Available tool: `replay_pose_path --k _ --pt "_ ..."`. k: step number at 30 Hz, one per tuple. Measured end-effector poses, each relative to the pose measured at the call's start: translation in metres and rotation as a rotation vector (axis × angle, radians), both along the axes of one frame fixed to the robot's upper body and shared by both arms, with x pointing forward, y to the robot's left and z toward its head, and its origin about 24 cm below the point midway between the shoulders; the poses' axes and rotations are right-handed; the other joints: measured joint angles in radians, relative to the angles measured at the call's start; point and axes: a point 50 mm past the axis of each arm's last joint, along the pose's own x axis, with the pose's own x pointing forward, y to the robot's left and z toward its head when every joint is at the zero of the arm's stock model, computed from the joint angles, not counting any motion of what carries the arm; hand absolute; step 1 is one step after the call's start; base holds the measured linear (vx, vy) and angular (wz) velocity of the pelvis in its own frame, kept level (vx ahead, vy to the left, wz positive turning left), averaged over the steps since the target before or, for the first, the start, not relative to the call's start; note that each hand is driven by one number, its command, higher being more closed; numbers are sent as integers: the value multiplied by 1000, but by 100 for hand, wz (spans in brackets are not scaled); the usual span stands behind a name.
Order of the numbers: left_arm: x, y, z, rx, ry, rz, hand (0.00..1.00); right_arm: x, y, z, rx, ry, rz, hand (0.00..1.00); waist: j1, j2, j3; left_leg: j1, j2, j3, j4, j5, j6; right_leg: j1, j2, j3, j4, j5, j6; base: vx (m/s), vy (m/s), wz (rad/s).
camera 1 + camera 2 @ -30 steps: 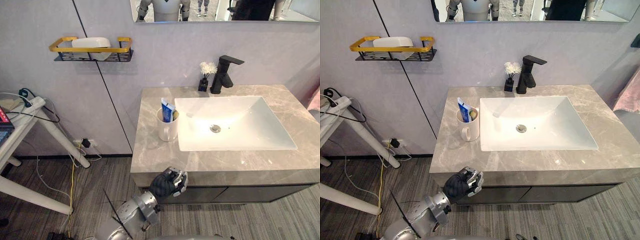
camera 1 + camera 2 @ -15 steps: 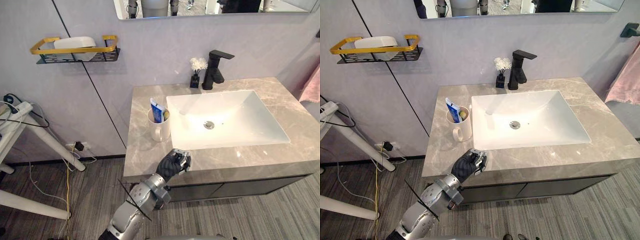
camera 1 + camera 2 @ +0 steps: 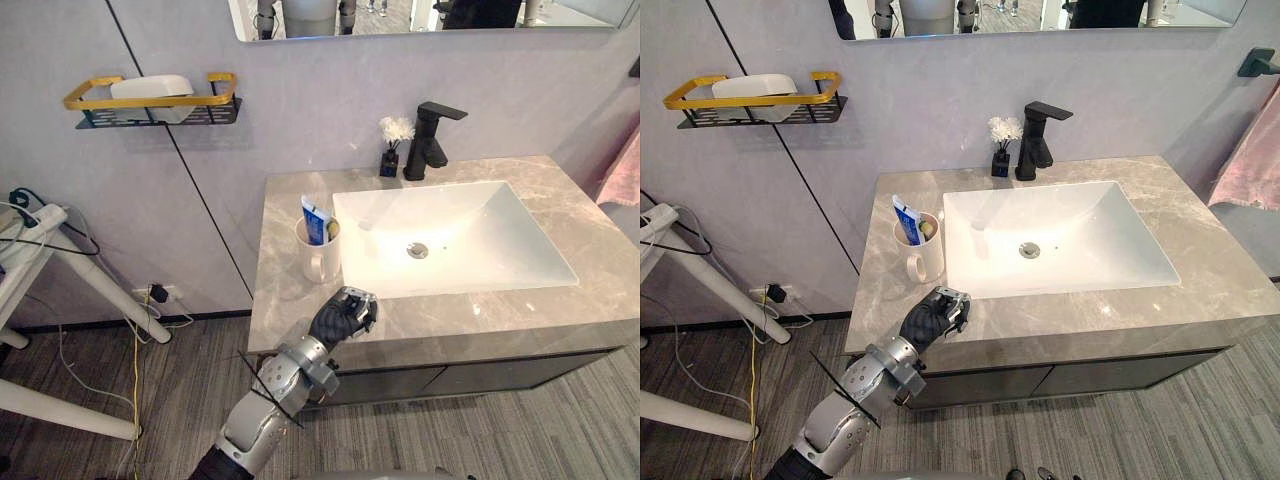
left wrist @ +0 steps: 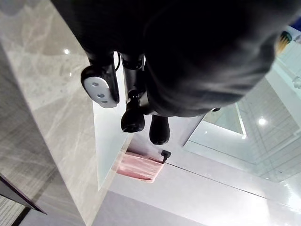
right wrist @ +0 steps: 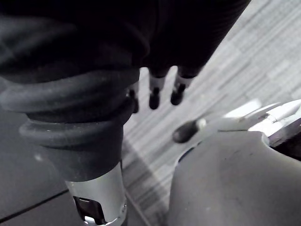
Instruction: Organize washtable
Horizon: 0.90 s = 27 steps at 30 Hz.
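Observation:
A white mug (image 3: 321, 262) stands on the grey stone washtable (image 3: 290, 300), just left of the white basin (image 3: 480, 240). In the mug stand a blue toothpaste tube (image 3: 313, 220) and a small green thing (image 3: 928, 228). My left hand (image 3: 343, 317) hovers over the counter's front edge, a little in front of the mug, with its fingers (image 4: 133, 117) curled and nothing in them. My right hand (image 5: 154, 89) hangs over the floor with its fingers relaxed and holds nothing.
A black faucet (image 3: 430, 135) and a small black vase of white flowers (image 3: 390, 150) stand behind the basin. On the wall to the left a yellow-railed shelf (image 3: 150, 100) holds a white box. A pink towel (image 3: 625, 170) hangs at the right, and a side table (image 3: 30, 250) stands at the left.
My left hand has moved forward over the counter's front edge, closer to the mug. The camera has shifted too.

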Motion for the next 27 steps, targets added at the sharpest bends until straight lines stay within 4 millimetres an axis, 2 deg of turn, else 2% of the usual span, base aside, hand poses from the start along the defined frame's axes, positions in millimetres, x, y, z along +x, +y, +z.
replay_pose_path --k 9,18,27 --pt "24 14 14 117 -141 134 100 2 2 0 4 -10 -6 0 -19 -5 1 0 0 11 -1 0 0 -2 0 4 -1 2 1 0 0 0" --pt "35 17 19 140 -181 174 100 5 4 1 8 -39 21 0 -23 -12 5 0 1 21 -2 0 0 -6 1 13 -1 5 0 -11 -5 -3" --pt "35 16 20 131 -185 175 100 6 5 2 2 -55 8 0 -23 -17 8 -9 0 28 -3 0 0 -19 0 28 -2 13 1 -27 -16 -4"
